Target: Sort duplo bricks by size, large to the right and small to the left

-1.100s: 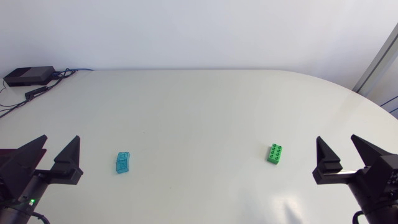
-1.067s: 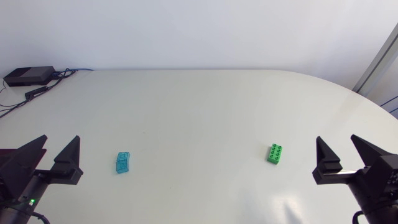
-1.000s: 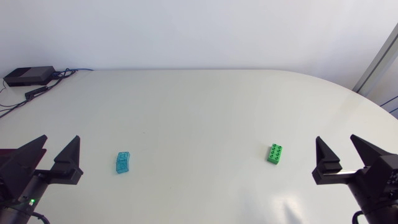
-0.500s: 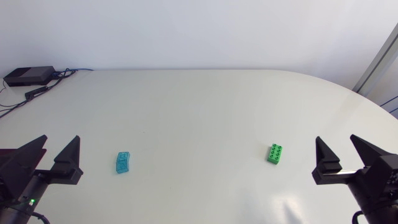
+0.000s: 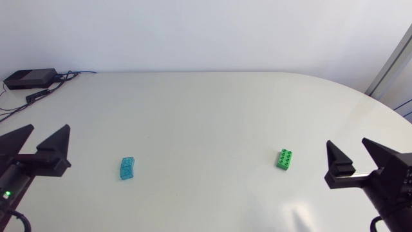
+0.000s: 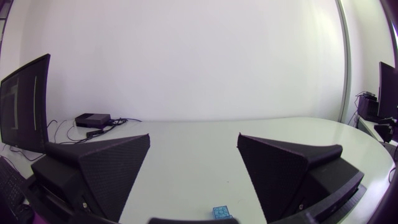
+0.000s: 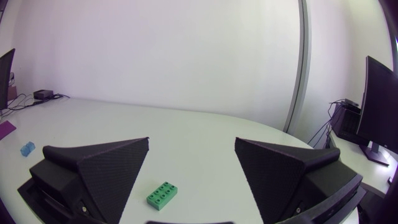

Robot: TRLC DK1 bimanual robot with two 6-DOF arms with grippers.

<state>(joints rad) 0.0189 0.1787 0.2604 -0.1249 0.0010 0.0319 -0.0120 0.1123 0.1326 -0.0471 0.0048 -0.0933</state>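
The left gripper [image 5: 49, 127] is hovering over the near left part of the table [image 5: 206, 109] with its two fingers spread wide and nothing between them. The right gripper [image 5: 346, 142] is hanging over the near right part, equally wide open and empty.

The blue brick [image 5: 128, 168] is lying on the left half, just right of the left gripper, with its long side running near to far and slightly skewed. The green brick [image 5: 286, 158] is sitting on the right half, near the right gripper but apart from it. It appears to be the larger of the two (its studs are showing in two rows), so each brick seems to be lying on its proper side already.

The main risk is needless handling. If either arm is coming down for a grasp, the broad wedge fingers could be meeting a brick off square and spinning or shoving it across the smooth tabletop. The blue brick looks translucent and small, so it may be slipping out of a shallow pinch. In the left wrist view it is barely showing below the fingers, which makes alignment hard to judge.
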